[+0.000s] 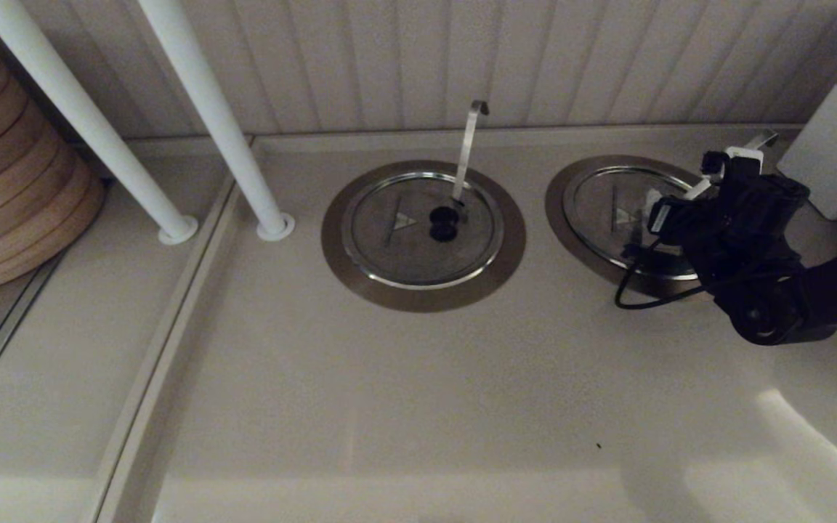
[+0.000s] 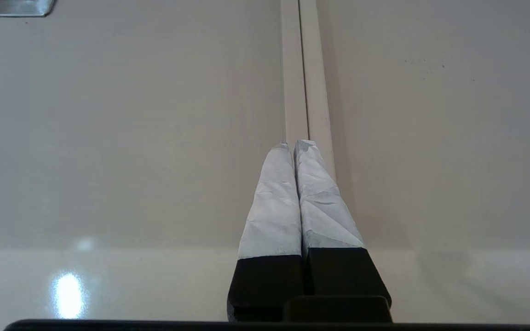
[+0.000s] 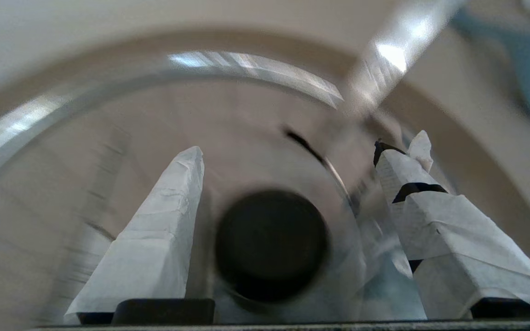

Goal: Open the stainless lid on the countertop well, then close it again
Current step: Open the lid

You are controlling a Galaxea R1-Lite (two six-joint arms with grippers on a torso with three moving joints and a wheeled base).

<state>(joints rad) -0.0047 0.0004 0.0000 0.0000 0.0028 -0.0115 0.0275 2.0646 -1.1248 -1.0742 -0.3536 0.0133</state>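
Beige countertop (image 1: 418, 407) with a panelled wall behind, and you've got two steel-ringed wells side by side at the far edge. Your right gripper (image 3: 288, 151) is over the right one, the countertop well (image 1: 560, 211), and the stainless lid (image 1: 607, 211) lies flat and closed in it. Its fingers (image 3: 164, 220) are spread wide on either side of the black knob (image 3: 272, 246), not clamped on it. The slanted ladle handle (image 3: 394, 55) pokes up just past them. Your left gripper (image 2: 292, 143) is parked over bare counter by a seam, fingertips pressed together and empty. The twin well (image 1: 422, 236) with the hooked handle (image 1: 469, 145) sits to the left.
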